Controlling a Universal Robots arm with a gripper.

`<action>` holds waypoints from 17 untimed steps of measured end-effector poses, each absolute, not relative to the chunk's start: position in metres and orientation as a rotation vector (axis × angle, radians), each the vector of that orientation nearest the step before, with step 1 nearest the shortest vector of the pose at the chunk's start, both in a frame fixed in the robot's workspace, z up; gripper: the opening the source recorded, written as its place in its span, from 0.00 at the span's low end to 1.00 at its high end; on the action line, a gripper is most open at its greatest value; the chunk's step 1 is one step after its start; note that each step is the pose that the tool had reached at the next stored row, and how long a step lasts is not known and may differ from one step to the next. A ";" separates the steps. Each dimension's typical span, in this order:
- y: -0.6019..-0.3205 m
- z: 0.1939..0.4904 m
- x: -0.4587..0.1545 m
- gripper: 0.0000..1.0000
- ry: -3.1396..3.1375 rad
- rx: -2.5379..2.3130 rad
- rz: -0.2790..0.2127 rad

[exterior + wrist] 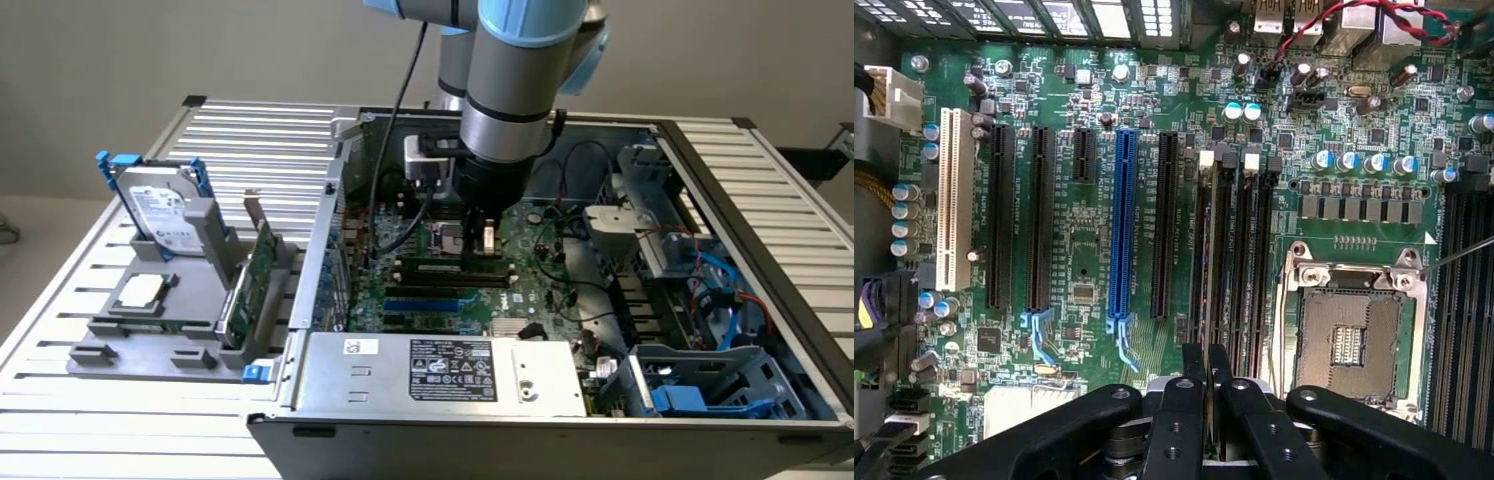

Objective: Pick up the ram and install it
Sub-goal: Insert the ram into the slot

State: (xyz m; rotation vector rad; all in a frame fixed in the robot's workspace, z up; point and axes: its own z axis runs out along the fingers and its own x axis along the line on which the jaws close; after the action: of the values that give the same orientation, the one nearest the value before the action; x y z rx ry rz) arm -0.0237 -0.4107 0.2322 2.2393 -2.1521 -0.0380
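Gripper (483, 245) is lowered inside the open computer case (534, 445), over the middle of the motherboard (541, 290). Its fingers (1182, 400) stand narrow, almost together, pinching the ram (447, 263) by its thin edge.

The ram lies lengthwise along the black memory slots (1239, 260), at or just above the slot farthest from the processor socket (1351, 335). Whether it is seated cannot be told.

A blue slot (1122, 230) and a white slot (951, 200) sit further along the board.

Writing:
- The power supply (441, 365) at the case's near edge carries a large printed label and a small white sticker. The print is too small to read.
- The hard drive (160, 210), upright in a grey holder near the table's edge at the exterior view's left, has a label that is also unreadable.
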 end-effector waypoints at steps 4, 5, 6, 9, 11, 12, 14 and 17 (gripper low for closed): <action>-0.410 0.232 -0.024 0.13 -2.153 2.239 -0.038; -0.410 0.232 -0.023 0.13 -2.153 2.239 -0.038; -0.410 0.232 -0.023 0.13 -2.153 2.239 -0.038; -0.410 0.231 -0.022 0.13 -2.153 2.239 -0.038; -0.410 0.231 -0.022 0.13 -2.153 2.239 -0.038; -0.410 0.231 -0.022 0.13 -2.153 2.239 -0.038; -0.410 0.231 -0.022 0.13 -2.153 2.239 -0.038; -0.410 0.231 -0.021 0.13 -2.153 2.239 -0.038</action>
State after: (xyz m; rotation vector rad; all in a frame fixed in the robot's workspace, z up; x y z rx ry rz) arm -0.0212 -0.4100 0.2311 2.2386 -2.1530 -0.0380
